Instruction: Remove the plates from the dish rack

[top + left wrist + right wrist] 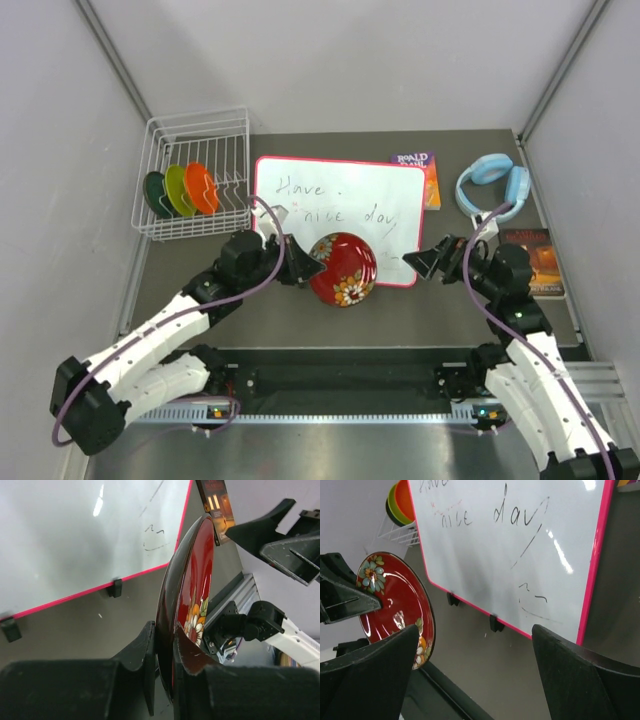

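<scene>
The left fingers (311,266) are pinched down narrow on the left rim of the dark red round plate with flower marks (343,268). They hold it up on its edge over the dark worktop (430,310), right at the near edge of the pink-framed whiteboard (340,200). The left wrist view shows one finger on each face, with the rim seated well in between, so that's a firm bite. Whether the plate's low edge touches the worktop, I can't tell.

Across on the right, the right fingers (424,262) gape nearly as wide as they go. They hold nothing and are aimed at the plate's right rim, with open space between.

At the far left, the white wire dish rack (195,125) has three plates standing in its slots. They are an orange plate (203,187), a lime-yellow plate (180,190) and a dark plate (157,194) at the left end.

This reads to me as a hand-over, or a set-down with help. To do it well, the right fingers should come straight in and straddle the free rim, opposite the left grip. They need to stay clear of the whiteboard's frame and close fully on the plate. Only then should the left fingers let go, since a glossy plate held by a thin edge can easily pivot or slip. After that, lay it flat on bare worktop to the right, away from the board.
</scene>
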